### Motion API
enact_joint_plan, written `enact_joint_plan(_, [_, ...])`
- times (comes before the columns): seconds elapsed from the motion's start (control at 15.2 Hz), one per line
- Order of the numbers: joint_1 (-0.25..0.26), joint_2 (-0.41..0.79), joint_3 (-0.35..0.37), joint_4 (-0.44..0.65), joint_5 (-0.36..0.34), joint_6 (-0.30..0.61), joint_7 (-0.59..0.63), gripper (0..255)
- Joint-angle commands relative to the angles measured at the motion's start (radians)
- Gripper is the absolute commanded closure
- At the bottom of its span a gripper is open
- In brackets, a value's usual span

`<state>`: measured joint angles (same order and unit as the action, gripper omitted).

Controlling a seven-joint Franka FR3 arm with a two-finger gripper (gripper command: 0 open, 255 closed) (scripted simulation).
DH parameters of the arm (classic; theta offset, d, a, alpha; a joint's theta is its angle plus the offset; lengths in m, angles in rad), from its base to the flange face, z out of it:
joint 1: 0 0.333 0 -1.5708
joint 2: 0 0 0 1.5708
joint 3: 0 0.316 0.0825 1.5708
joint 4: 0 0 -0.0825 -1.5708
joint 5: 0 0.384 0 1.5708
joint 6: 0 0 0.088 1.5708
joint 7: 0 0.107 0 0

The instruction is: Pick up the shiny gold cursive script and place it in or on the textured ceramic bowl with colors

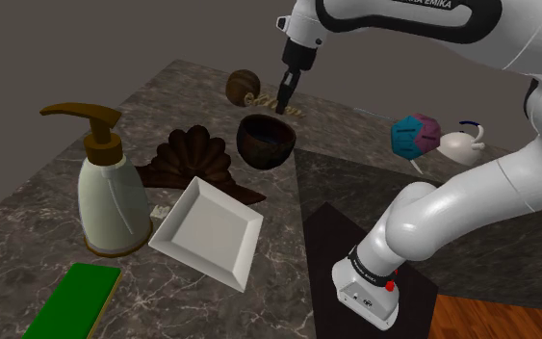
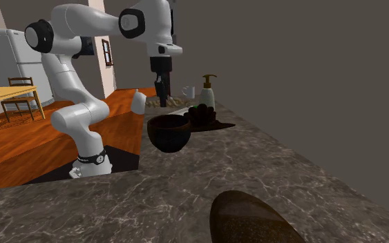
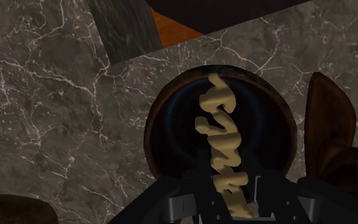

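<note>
The gold cursive script (image 3: 219,127) hangs clasped at one end between my black fingers, its length stretching out over the inside of the bowl (image 3: 171,121). The bowl (image 1: 266,141) is dark brown with a bluish inside and stands on the marble surface. My gripper (image 1: 286,98) is shut on the script, a little above the bowl near its far rim in the shoulder view. In the second exterior view the gripper (image 2: 162,90) points down above and behind the bowl (image 2: 168,132). In the wrist view the gripper (image 3: 231,197) sits directly over the bowl.
A dark brown fan-shaped piece (image 1: 190,159) lies beside the bowl, with a white square plate (image 1: 208,231) and a soap dispenser (image 1: 105,188) nearer. A brown ball (image 1: 243,85) sits behind the gripper. A coloured polyhedron (image 1: 415,135) and a white teapot (image 1: 459,144) stand further off, and a green slab (image 1: 74,300) lies nearest.
</note>
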<state>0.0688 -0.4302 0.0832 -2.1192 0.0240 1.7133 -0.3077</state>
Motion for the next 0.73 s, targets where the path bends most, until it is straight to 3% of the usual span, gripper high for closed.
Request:
enact_joint_plan(0.0, [0.0, 0.0, 0.0, -0.027, 0.0, 0.027, -0.001, 255])
enact_joint_plan(0.66, [0.001, -0.002, 0.002, -0.139, 0.002, 0.138, -0.001, 255])
